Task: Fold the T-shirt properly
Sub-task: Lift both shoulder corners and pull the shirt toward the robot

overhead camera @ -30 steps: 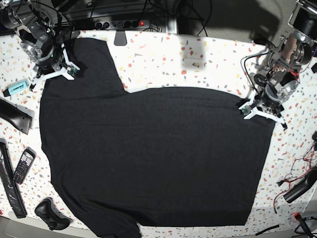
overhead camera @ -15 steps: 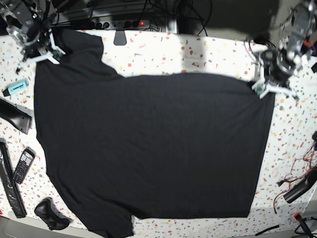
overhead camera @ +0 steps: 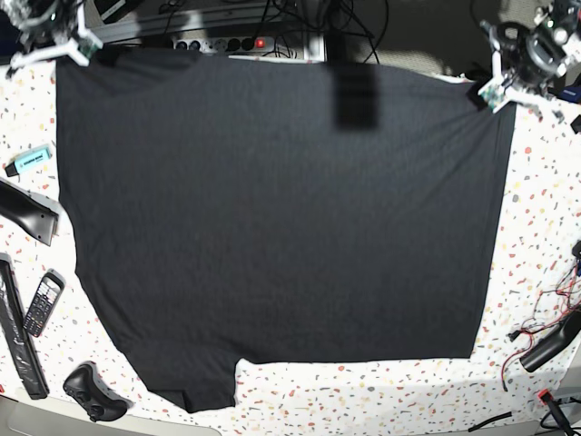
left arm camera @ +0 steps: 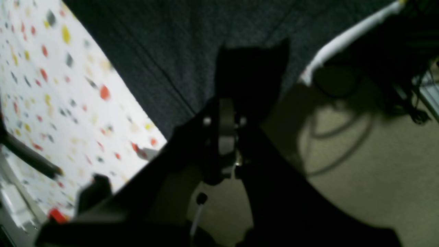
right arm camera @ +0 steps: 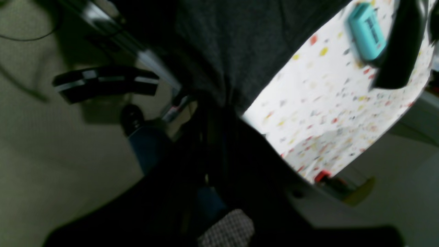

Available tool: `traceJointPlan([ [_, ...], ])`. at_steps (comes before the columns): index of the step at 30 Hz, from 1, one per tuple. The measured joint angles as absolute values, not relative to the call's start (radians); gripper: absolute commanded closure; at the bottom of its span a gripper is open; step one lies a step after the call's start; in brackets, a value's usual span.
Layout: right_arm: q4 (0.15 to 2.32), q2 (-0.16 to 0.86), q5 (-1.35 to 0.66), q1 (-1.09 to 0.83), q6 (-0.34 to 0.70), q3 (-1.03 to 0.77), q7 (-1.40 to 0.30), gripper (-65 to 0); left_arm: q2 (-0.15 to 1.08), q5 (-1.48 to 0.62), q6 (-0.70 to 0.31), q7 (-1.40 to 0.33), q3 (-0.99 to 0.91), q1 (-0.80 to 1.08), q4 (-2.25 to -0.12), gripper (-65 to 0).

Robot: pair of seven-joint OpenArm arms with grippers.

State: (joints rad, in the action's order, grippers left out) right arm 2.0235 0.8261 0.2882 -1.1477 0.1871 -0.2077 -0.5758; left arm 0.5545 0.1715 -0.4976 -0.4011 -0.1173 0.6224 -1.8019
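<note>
Each end effector, the left (overhead camera: 502,84) and the right (overhead camera: 56,38), is closed on a far corner of the T-shirt (overhead camera: 272,227), probably to stretch it flat over the surface (overhead camera: 536,236) for folding.

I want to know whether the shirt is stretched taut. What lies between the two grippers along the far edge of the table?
In the base view, only the T-shirt spans from the right gripper to the left gripper.
</note>
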Motion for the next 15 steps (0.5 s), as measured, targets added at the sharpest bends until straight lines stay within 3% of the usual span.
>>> traceJointPlan([
  [8,2.059,0.814,0.312,-1.219,0.183,-0.215,-0.587,0.0,0.555,0.184,-0.497,-0.423,-0.122,0.645,-1.810,0.0],
  [12,2.060,0.814,0.320,-1.167,0.076,-0.221,-0.588,0.0,0.554,0.189,-0.497,-0.411,-0.122,0.606,-1.821,0.0],
  [15,2.060,0.814,0.308,-1.083,0.070,-0.221,-0.586,0.0,0.554,0.182,-0.423,-0.398,-0.122,0.562,-1.824,0.0],
])
